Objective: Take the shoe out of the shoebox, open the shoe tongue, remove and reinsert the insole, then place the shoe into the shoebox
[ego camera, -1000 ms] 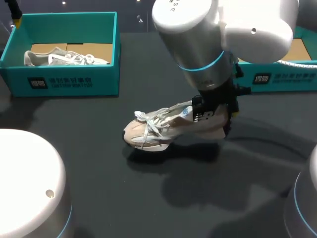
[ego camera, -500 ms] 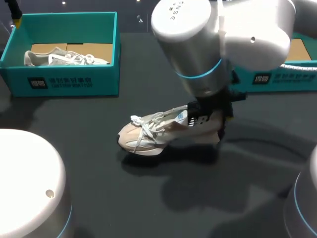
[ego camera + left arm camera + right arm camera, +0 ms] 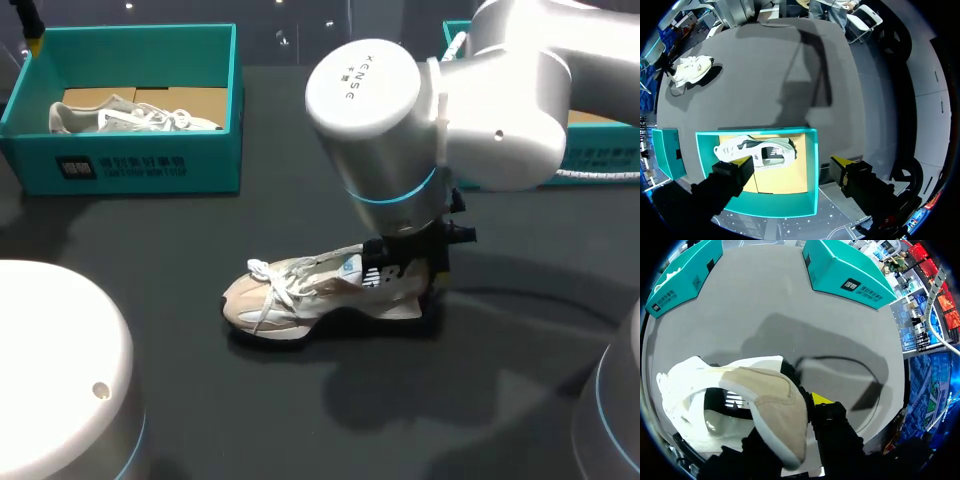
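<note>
Held sole-down just above mid-table, the shoe (image 3: 300,292) has its long axis across the table, toe toward my left arm's side and heel toward my right. The right gripper (image 3: 418,285) has the heel, and from the wrist one yellow fingertip (image 3: 820,399) presses the outside of the heel collar. The other finger is hidden, seemingly inside the shoe, so I judge the fingers closed narrowly on the heel wall. The tongue (image 3: 345,266) and laces (image 3: 272,285) face the free left side, so opening them probably falls to the left arm. The left gripper (image 3: 792,162) hangs well apart above the left box (image 3: 780,205), fingers spread wide, holding nothing.
</note>
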Available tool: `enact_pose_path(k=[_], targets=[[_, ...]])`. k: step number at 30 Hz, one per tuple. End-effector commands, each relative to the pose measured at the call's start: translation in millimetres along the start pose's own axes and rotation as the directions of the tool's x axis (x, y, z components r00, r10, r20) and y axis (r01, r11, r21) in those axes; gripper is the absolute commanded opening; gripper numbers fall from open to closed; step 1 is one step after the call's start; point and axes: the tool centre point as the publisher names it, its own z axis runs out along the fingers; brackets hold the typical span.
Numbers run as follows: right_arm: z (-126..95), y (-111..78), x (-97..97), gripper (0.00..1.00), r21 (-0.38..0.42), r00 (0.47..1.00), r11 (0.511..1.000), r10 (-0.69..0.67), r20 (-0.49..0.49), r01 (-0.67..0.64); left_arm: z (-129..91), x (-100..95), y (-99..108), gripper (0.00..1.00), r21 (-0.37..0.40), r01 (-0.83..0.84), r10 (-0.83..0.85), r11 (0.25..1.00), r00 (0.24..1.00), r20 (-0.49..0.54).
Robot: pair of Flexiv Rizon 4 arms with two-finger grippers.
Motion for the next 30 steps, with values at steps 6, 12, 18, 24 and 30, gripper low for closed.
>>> enact_pose_path(k=[6, 12, 18, 24, 30], targets=[[29, 0.2, 1.9, 0.0, 0.026, 0.998, 1.0, 0.003, -0.056, -0.002, -1, 0.0, -1, 1.0, -0.001, -0.001, 0.001, 1.0, 1.0, -0.002], [44, 2.8, 4.2, 0.0, 0.055, 0.998, 0.999, 0.005, -0.059, -0.002, -1, 0.0, -1, 1.0, -0.001, -0.001, 0.001, 1.0, 1.0, -0.002], [54, 7.1, 4.0, 0.0, 0.063, 0.998, 0.998, -0.001, -0.064, 0.005, -1, 0.0, -1, 1.0, -0.001, -0.001, 0.001, 1.0, 1.0, -0.002], [63, 10.6, 3.3, 0.0, 0.075, 0.998, 0.997, -0.01, -0.067, 0.015, -1, 0.0, -1, 1.0, -0.001, -0.001, 0.001, 1.0, 1.0, -0.002], [70, 13.4, -1.9, 0.0, 0.082, 0.997, 0.996, -0.017, -0.076, 0.023, -1, 0.0, -1, 1.0, -0.001, -0.001, 0.001, 1.0, 1.0, -0.002]])
